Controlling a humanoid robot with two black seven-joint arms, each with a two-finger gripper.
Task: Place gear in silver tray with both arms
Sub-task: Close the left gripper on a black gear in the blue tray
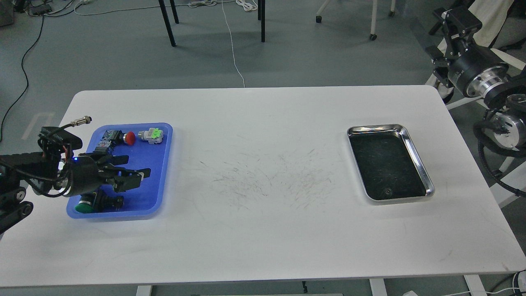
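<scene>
My left claw (137, 177) hangs over the blue tray (161, 164), its fingers spread with a gap between them and nothing in them. Whatever lies directly under it is hidden from me. Around it in that tray sit a green-capped button (84, 206), a red-capped button (129, 138) and a green-and-white part (152, 135). Across the white bench (263, 230) lies the silver tray (415, 154), a small dark piece (386, 191) near its front rim. My right claw (457, 21) is off beyond the bench's far right corner; it is open and empty.

Single head view, high above the white table (263, 230), facing forward and down, near edge closest, whole tabletop visible, floor beyond its far edge.
</scene>
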